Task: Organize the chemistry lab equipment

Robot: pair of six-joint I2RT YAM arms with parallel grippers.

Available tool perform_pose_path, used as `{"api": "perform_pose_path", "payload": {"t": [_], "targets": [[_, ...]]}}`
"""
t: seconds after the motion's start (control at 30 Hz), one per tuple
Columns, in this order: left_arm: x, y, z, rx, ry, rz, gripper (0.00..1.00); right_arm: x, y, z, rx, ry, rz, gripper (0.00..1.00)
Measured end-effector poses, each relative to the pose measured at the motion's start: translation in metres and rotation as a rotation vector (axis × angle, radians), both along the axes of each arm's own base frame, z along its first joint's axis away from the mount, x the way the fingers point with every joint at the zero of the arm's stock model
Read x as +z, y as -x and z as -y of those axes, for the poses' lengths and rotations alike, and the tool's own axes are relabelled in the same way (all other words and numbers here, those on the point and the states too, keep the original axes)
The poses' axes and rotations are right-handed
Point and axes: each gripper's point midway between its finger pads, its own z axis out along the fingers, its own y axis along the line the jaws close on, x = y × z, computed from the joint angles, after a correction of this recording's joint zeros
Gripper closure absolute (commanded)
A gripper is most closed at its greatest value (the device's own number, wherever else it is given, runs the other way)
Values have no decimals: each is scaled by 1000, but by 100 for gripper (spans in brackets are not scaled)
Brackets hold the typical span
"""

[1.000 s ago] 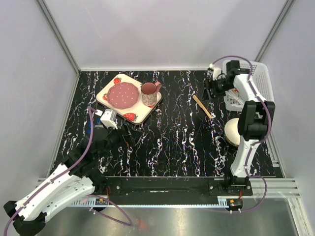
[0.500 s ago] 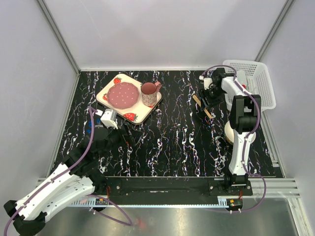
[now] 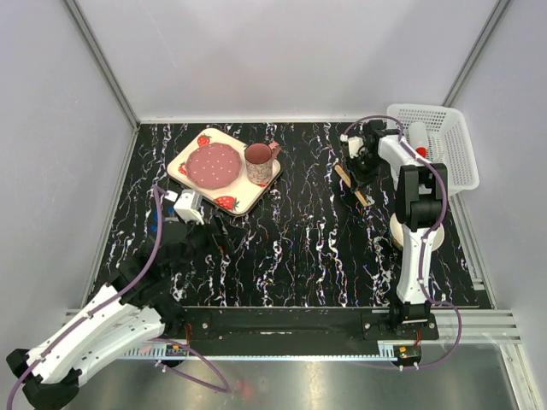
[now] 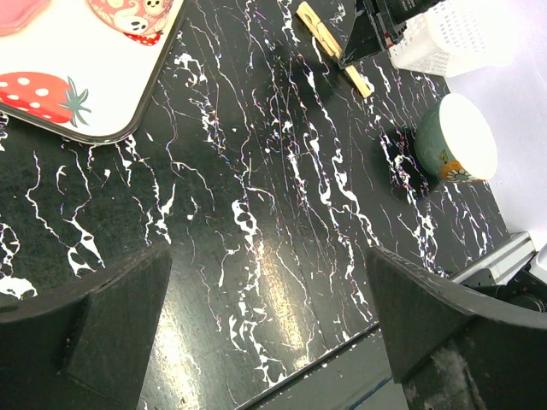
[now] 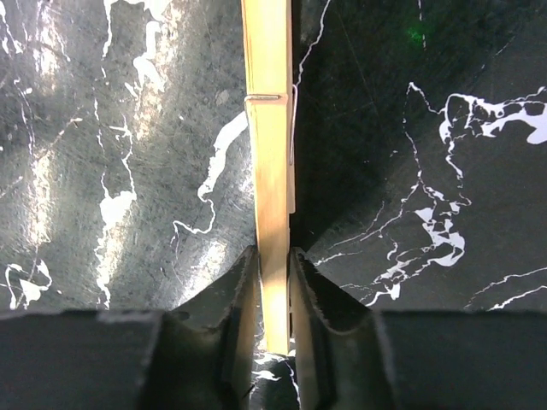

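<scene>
At upper right of the top view, just beside the basket (image 3: pixel 457 162), pinching the wooden tool (image 3: pixel 359 196) on the table in the right gripper (image 3: pixel 352 176); at lower left, holding the left gripper (image 4: pixel 267 256) wide, empty.

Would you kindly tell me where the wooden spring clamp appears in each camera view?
Top external: the wooden spring clamp lies right of centre, toward the back.
Left wrist: clamp along the top edge, right of centre, partly covered.
Right wrist: clamp at centre, running upward from the bottom.
Shared landmark: the right tool, gripping the clamp's end in all three.
</scene>
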Motion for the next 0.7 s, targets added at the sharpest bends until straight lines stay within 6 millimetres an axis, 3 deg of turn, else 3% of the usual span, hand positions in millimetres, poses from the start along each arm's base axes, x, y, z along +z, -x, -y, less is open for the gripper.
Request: {"api": "perform_pose_path", "payload": {"t": [0.23,0.37,0.47,0.7], "targets": [[-1,1,-1,0,-3,-3,1,0,0,-4,5,-16,11,86],[-2,2,-2,1,-8,-9,1,18,5,-11,13,-60,32,88],[1,2,-3,1,-2,-2,1,57,3,-18,26,-108,110,89],[8,3,-3,2,10,10,1,175,6,-22,46,-202,374,88]]}}
